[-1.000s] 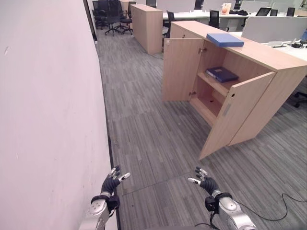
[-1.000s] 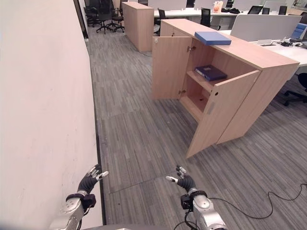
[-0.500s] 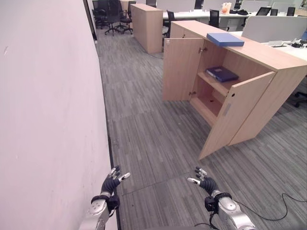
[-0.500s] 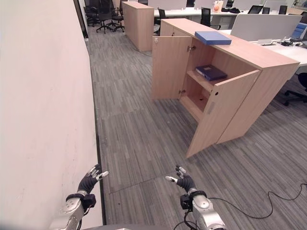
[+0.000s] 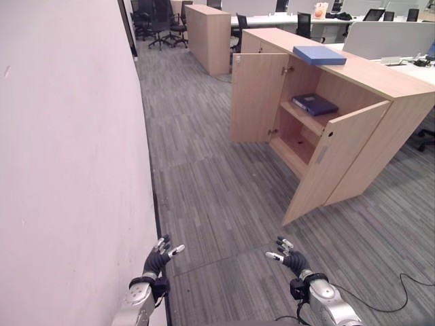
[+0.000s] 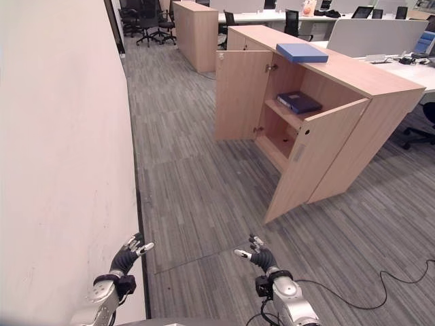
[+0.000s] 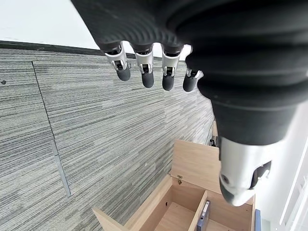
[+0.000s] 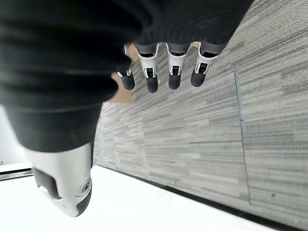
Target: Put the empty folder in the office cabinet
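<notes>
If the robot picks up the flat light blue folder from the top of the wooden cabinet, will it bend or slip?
The flat light blue folder looks boxy with straight edges, so probably stiff. Its smooth cover may slide on the light wooden cabinet top. Being wide, it probably needs both open hands, left hand and right hand.

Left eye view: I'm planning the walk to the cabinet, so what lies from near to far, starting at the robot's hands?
Right hand and left hand → bare carpet floor → open office cabinet, dark blue folder on its shelf, lighter blue folder on top → second cabinet → office chairs.
</notes>
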Controlling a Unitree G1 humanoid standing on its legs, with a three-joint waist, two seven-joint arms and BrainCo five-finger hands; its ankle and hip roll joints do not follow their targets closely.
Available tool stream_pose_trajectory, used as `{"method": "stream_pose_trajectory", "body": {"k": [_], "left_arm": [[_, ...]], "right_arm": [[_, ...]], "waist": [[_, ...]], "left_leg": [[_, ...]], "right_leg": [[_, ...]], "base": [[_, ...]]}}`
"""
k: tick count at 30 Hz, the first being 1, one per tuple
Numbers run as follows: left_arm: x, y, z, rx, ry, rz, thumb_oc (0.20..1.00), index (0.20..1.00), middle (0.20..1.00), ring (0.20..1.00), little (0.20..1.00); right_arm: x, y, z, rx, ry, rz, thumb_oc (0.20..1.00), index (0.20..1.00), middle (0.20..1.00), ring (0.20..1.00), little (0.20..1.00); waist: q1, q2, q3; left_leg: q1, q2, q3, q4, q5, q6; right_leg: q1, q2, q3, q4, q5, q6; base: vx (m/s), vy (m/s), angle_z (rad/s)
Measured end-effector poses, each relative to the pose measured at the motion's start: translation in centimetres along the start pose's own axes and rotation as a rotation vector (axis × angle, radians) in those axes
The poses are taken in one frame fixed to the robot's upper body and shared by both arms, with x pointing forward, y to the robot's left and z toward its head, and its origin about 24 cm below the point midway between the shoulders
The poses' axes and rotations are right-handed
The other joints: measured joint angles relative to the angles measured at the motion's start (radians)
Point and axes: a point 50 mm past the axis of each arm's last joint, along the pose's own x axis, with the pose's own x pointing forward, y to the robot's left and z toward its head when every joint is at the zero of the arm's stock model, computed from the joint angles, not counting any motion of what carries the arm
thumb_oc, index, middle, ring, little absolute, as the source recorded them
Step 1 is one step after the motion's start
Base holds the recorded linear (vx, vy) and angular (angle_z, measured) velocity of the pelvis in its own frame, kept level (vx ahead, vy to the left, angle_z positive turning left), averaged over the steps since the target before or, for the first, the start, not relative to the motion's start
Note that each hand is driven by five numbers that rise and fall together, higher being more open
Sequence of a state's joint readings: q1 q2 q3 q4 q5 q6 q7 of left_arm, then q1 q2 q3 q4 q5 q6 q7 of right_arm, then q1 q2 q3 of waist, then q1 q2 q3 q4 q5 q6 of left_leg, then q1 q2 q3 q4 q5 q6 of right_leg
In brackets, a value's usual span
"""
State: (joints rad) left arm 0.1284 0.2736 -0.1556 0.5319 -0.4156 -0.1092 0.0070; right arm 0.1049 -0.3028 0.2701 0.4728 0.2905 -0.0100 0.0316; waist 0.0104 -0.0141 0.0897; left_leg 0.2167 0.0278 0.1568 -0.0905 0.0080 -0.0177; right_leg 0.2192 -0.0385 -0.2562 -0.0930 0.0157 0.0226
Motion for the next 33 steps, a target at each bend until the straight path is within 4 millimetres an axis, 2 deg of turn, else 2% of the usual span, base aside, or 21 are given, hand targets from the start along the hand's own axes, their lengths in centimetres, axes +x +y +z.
{"method": "stream_pose_trajectory", "body": {"k": [16, 18, 19, 20, 21, 22, 23, 24, 25, 26, 27, 28, 29, 30, 31, 32, 33], "left_arm": [[0.0, -0.1, 0.0, 0.000, 0.002, -0.018, 1.000, 1.000, 1.000, 1.000, 1.000], [0.4, -0.2, 0.6, -0.003, -0.014, -0.023, 1.000, 1.000, 1.000, 1.000, 1.000], [0.5, -0.3, 0.8, -0.003, -0.019, -0.026, 1.000, 1.000, 1.000, 1.000, 1.000], [1.0, -0.4, 1.5, 0.009, -0.037, -0.034, 1.000, 1.000, 1.000, 1.000, 1.000], [1.8, -0.6, 2.8, 0.014, -0.069, -0.042, 1.000, 1.000, 1.000, 1.000, 1.000], [2.1, -0.9, 3.5, 0.017, -0.087, -0.052, 1.000, 1.000, 1.000, 1.000, 1.000], [2.3, -1.6, 3.4, 0.021, -0.077, -0.073, 1.000, 1.000, 1.000, 1.000, 1.000], [3.3, -3.0, 3.5, -0.029, -0.057, -0.088, 1.000, 1.000, 1.000, 1.000, 1.000], [3.5, -3.1, 3.7, -0.031, -0.063, -0.086, 1.000, 1.000, 1.000, 1.000, 1.000], [3.4, -2.9, 3.2, -0.027, -0.039, -0.078, 1.000, 1.000, 1.000, 1.000, 1.000], [3.3, -2.4, 2.0, -0.029, 0.001, -0.046, 1.000, 1.000, 1.000, 1.000, 1.000], [3.4, -1.9, 1.7, -0.031, 0.018, -0.017, 1.000, 1.000, 1.000, 1.000, 1.000], [3.8, -1.3, 1.6, -0.027, 0.042, 0.017, 1.000, 1.000, 1.000, 1.000, 1.000], [3.5, -0.9, 1.0, -0.026, 0.069, 0.034, 1.000, 1.000, 1.000, 1.000, 1.000], [2.7, -0.6, -0.4, -0.032, 0.108, 0.045, 1.000, 1.000, 1.000, 1.000, 1.000], [2.5, -0.4, -0.7, -0.039, 0.113, 0.052, 1.000, 1.000, 1.000, 1.000, 1.000], [2.3, -0.2, -0.9, -0.044, 0.115, 0.059, 1.000, 1.000, 1.000, 1.000, 1.000]], "right_arm": [[0.0, -0.2, 0.0, 0.002, -0.001, 0.001, 1.000, 1.000, 1.000, 1.000, 1.000], [0.1, -0.2, 0.2, 0.001, -0.006, 0.001, 1.000, 1.000, 1.000, 1.000, 1.000], [0.2, -0.2, 0.4, -0.001, -0.010, 0.001, 1.000, 1.000, 1.000, 1.000, 1.000], [0.5, -0.3, 0.8, -0.005, -0.021, 0.001, 1.000, 1.000, 1.000, 1.000, 1.000], [1.0, -0.5, 1.8, -0.014, -0.046, -0.001, 1.000, 1.000, 1.000, 1.000, 1.000], [1.3, -0.7, 2.2, -0.017, -0.052, -0.010, 1.000, 1.000, 1.000, 1.000, 1.000], [1.3, -1.2, 2.0, -0.007, -0.045, -0.035, 1.000, 1.000, 1.000, 1.000, 1.000], [1.8, -2.8, 2.4, -0.025, -0.032, -0.098, 1.000, 1.000, 1.000, 1.000, 1.000], [2.2, -3.3, 3.7, -0.035, -0.065, -0.115, 1.000, 1.000, 1.000, 1.000, 1.000], [2.1, -3.2, 3.7, -0.035, -0.069, -0.113, 1.000, 1.000, 1.000, 1.000, 1.000], [2.0, -3.1, 2.9, -0.053, -0.047, -0.115, 1.000, 1.000, 1.000, 1.000, 1.000], [2.3, -2.8, 3.1, -0.071, -0.044, -0.105, 1.000, 1.000, 1.000, 1.000, 1.000], [2.5, -2.7, 3.4, -0.074, -0.047, -0.102, 1.000, 1.000, 1.000, 1.000, 1.000], [2.4, -2.5, 2.8, -0.064, -0.032, -0.103, 1.000, 1.000, 1.000, 1.000, 1.000], [1.9, -2.4, 1.9, -0.061, -0.008, -0.101, 1.000, 1.000, 1.000, 1.000, 1.000], [1.8, -2.4, 1.6, -0.060, 0.001, -0.101, 1.000, 1.000, 1.000, 1.000, 1.000], [1.8, -2.3, 1.4, -0.058, 0.003, -0.099, 1.000, 1.000, 1.000, 1.000, 1.000]], "waist": [[-0.004, 0.011, 0.006], [-0.002, 0.006, 0.025], [-0.003, 0.010, 0.036], [0.001, 0.004, 0.062], [0.004, -0.015, 0.115], [0.007, -0.026, 0.143], [0.017, -0.023, 0.162], [0.020, 0.013, 0.184], [0.024, 0.028, 0.210], [0.023, 0.032, 0.208], [0.047, 0.042, 0.170], [0.059, 0.049, 0.161], [0.063, 0.044, 0.186], [0.079, 0.037, 0.190], [0.097, 0.029, 0.175], [0.102, 0.036, 0.163], [0.115, 0.034, 0.141]], "left_leg": [[-0.018, 0.001, -0.010, 0.002, 0.005, -0.003], [-0.045, 0.004, -0.015, 0.045, -0.007, -0.008], [-0.080, 0.012, -0.016, 0.084, -0.016, -0.018], [-0.149, 0.020, -0.020, 0.180, -0.034, -0.040], [-0.288, 0.031, -0.048, 0.422, -0.035, -0.070], [-0.412, 0.042, -0.083, 0.636, 0.002, -0.118], [-0.519, 0.054, -0.123, 0.797, 0.052, -0.134], [-0.635, 0.112, -0.125, 0.492, 0.100, -0.110], [-0.628, 0.147, -0.153, 0.307, 0.114, -0.107], [-0.614, 0.162, -0.157, 0.231, 0.113, -0.107], [-0.616, 0.204, -0.163, 0.048, 0.108, -0.124], [-0.629, 0.221, -0.165, -0.016, 0.097, -0.129], [-0.642, 0.223, -0.162, -0.012, 0.094, -0.131], [-0.625, 0.223, -0.163, -0.006, 0.099, -0.124], [-0.563, 0.216, -0.160, -0.005, 0.108, -0.138], [-0.536, 0.215, -0.165, -0.005, 0.109, -0.140], [-0.508, 0.216, -0.164, 0.020, 0.108, -0.138]], "right_leg": [[-0.008, 0.002, -0.007, 0.005, -0.003, -0.002], [-0.020, 0.001, -0.006, 0.010, -0.007, -0.008], [-0.044, 0.006, -0.008, 0.026, -0.016, -0.011], [-0.082, 0.003, -0.006, 0.057, -0.030, -0.026], [-0.129, 0.007, -0.004, 0.112, -0.045, -0.052], [-0.156, -0.006, -0.006, 0.164, -0.065, -0.071], [-0.144, 0.002, -0.005, 0.173, -0.072, -0.080], [-0.109, 0.062, 0.018, 0.060, -0.123, -0.088], [-0.087, 0.055, 0.012, 0.103, -0.071, -0.069], [-0.075, 0.059, 0.007, 0.097, -0.075, -0.073], [-0.117, 0.073, 0.021, 0.118, -0.101, -0.056], [-0.131, 0.074, 0.027, 0.124, -0.100, -0.057], [-0.128, 0.067, 0.045, 0.121, -0.101, -0.058], [-0.119, 0.057, 0.099, 0.123, -0.105, -0.063], [-0.065, 0.034, 0.123, 0.097, -0.117, -0.058], [-0.037, 0.027, 0.133, 0.085, -0.125, -0.045], [-0.035, 0.008, 0.155, 0.104, -0.150, -0.011]], "base": [[0.02, -0.046, 0.02], [-0.05, -0.094, 0.06], [-0.09, -0.191, 0.04], [-0.04, -0.165, 0.07], [0.08, -0.141, 0.14], [0.27, -0.013, 0.09], [0.34, 0.050, -0.01], [0.60, 0.197, -0.35], [0.69, 0.242, -0.38], [0.79, 0.271, -0.55], [0.76, 0.256, -0.55], [0.50, 0.176, -0.58], [0.51, 0.181, -0.57], [0.57, 0.242, -0.69], [0.77, 0.350, -0.64], [0.59, 0.289, -0.65], [0.37, 0.205, -0.50]]}}
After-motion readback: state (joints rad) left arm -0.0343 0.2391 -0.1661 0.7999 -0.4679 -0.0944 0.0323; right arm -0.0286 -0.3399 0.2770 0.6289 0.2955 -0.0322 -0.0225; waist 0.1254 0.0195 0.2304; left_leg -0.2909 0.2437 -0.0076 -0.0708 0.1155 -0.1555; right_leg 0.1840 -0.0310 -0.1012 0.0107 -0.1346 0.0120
